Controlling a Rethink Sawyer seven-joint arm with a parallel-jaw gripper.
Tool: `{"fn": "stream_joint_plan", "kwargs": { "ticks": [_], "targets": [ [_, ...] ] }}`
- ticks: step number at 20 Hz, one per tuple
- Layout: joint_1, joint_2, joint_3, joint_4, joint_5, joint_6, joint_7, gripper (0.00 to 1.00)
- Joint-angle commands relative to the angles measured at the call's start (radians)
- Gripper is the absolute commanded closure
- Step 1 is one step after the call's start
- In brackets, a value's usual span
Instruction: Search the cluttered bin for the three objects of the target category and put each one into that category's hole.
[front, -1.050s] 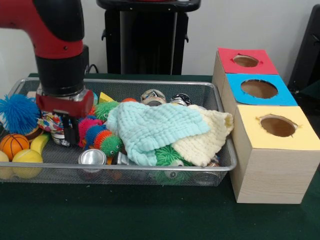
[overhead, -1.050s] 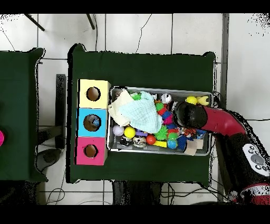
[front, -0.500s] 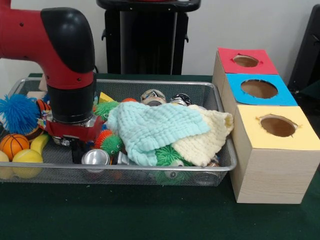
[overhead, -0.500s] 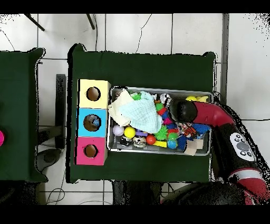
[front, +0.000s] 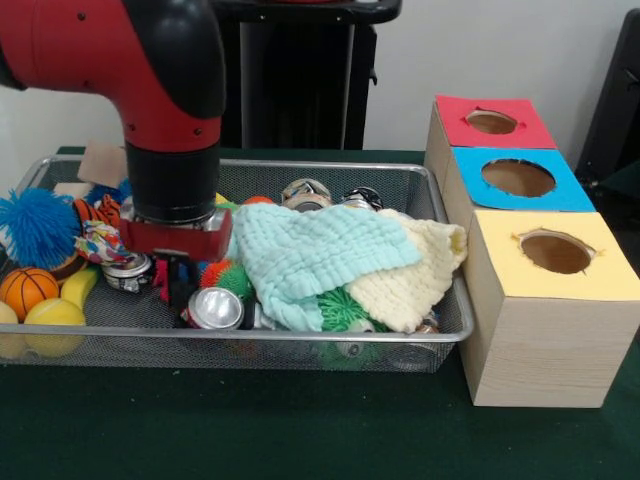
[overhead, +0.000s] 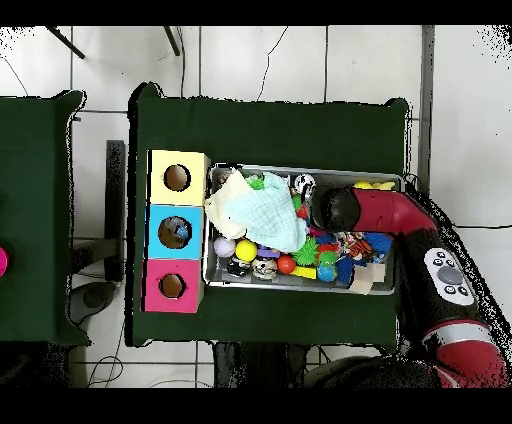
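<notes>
Reaching down into the wire bin (front: 300, 335), the gripper (front: 178, 283) is hanging low among the clutter, its dark fingers just beside a silver can (front: 214, 308); whether they are apart or closed I cannot tell, since the toys are hiding the tips. That can is standing roughly upright near the bin's front wall, its round end facing up. Another can (front: 128, 272) is lying just left of the gripper, and two more (front: 307, 194) are resting near the back wall. A mint cloth (front: 315, 252) is draping over a cream cloth (front: 420, 270). Spiky balls (front: 38, 226) are crowding the left end. Beside the bin, the yellow box (front: 553, 250), blue box (front: 518, 179) and red box (front: 492, 122) are standing in a row.
</notes>
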Motion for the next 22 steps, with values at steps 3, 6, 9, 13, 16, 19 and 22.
{"fn": "stream_joint_plan", "kwargs": {
  "ticks": [3, 6, 9, 13, 16, 19, 22],
  "targets": [
    [0.1, -0.136, 0.023, 0.247, 0.075, 0.096, 0.086, 1.0],
    [0.126, -0.148, 0.017, 0.282, 0.114, 0.089, 0.134, 1.0],
    [0.164, -0.157, -0.008, 0.289, 0.141, 0.088, 0.168, 1.0],
    [0.193, -0.159, -0.036, 0.286, 0.172, 0.081, 0.168, 1.0],
    [0.197, -0.168, -0.048, 0.284, 0.19, 0.087, 0.147, 1.0],
    [0.197, -0.178, -0.058, 0.29, 0.21, 0.092, 0.133, 1.0],
    [0.19, -0.178, -0.067, 0.295, 0.217, 0.074, 0.125, 1.0]
  ]
}}
